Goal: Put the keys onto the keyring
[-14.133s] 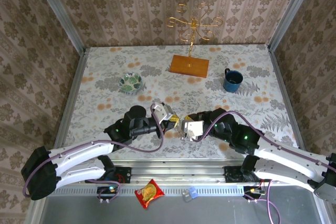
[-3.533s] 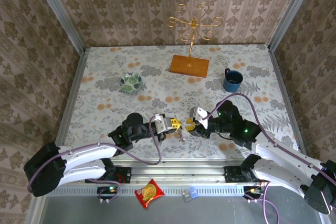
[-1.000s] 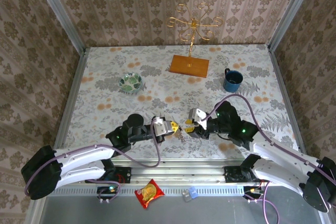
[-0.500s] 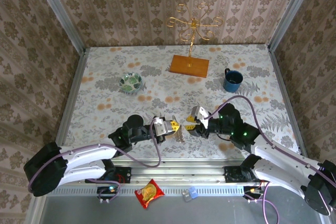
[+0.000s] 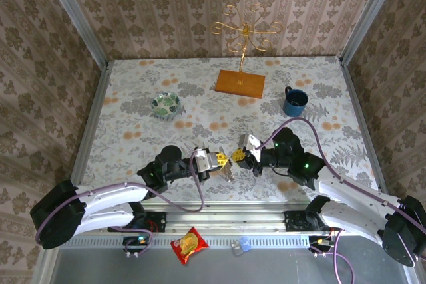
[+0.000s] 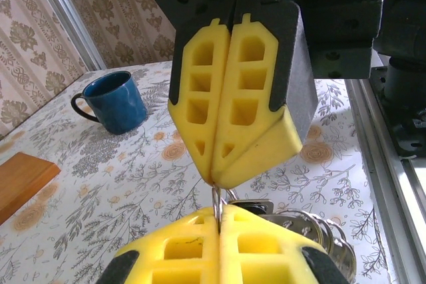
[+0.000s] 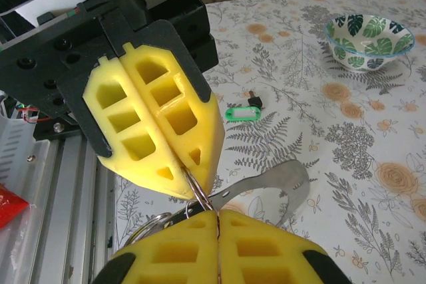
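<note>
Just beyond keyring (image 7: 283,179): grn key (image 7: 240,112), then bowl (image 7: 365,61)

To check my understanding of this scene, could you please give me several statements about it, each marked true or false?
1. The left gripper and the right gripper are both shut on the metal ring of the keyring. True.
2. The blue mug lies on its side. False: it stands upright.
3. A green-headed key lies on the table, apart from both grippers. True.
4. The patterned bowl holds keys. False: nothing is seen inside it.
5. The red snack packet sits beside the mug. False: it lies off the table, in front of the arm bases.
</note>
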